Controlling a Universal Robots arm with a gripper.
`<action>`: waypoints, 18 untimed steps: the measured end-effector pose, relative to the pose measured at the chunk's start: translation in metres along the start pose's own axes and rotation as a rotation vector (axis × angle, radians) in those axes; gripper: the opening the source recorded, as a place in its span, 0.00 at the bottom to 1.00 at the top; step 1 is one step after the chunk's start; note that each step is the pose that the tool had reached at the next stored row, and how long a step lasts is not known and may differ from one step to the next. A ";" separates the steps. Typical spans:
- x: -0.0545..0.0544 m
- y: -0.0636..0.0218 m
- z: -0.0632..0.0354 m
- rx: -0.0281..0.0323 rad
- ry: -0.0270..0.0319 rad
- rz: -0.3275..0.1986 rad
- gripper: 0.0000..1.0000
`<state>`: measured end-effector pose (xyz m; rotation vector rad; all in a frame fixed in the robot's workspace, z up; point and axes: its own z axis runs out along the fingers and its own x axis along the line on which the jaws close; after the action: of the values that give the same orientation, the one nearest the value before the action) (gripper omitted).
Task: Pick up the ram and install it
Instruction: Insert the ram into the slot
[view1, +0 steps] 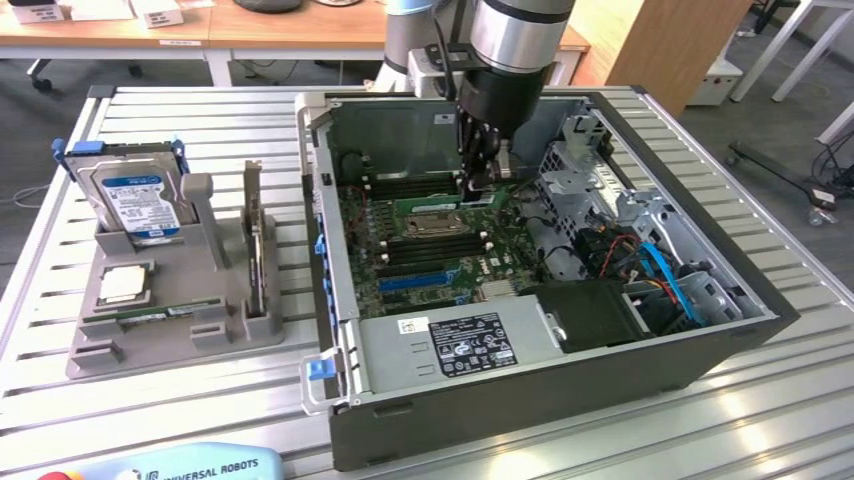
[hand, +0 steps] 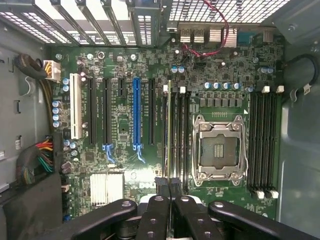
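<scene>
Wrist view shows the two black fingers (hand: 161, 189) of the gripper (hand: 169, 187) drawn almost together, with only a thin gap between their tips, and in that gap sits the ram (hand: 169, 130), pinched by its faces. The ram is seen edge-on as a thin pale line running away from the fingertips along the bank of memory slots (hand: 176, 135); whether it is pressed fully home in a slot cannot be told. Just beside that bank lies the open processor socket (hand: 220, 147) with its metal frame, and past the socket stands a second bank of slots (hand: 262, 140) with white latches. On the other side of the ram are the long expansion slots, among them a blue slot (hand: 136, 110) and a white slot (hand: 75, 105), all on the green motherboard (hand: 125, 150). In the exterior view the arm (view1: 514, 35) reaches straight down into the open computer case (view1: 534, 400), the gripper low over the board, near the case's back wall. A power supply (view1: 461, 345) with a printed label fills the near corner of the case. To the exterior view's left, well apart from the case, a grey stand (view1: 174, 330) holds a hard drive (view1: 134, 200) with a blue label, upright, on the slatted metal table (view1: 134, 420).
</scene>
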<state>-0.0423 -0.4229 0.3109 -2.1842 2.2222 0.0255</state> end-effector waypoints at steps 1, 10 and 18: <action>0.000 0.0000 0.0008 0.0000 0.0000 0.000 0.12; 0.000 0.0001 0.0085 0.0000 0.0000 0.000 0.12; 0.000 0.0001 0.0148 0.0000 0.0000 0.000 0.12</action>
<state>-0.0423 -0.4229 0.2960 -2.1841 2.2222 0.0255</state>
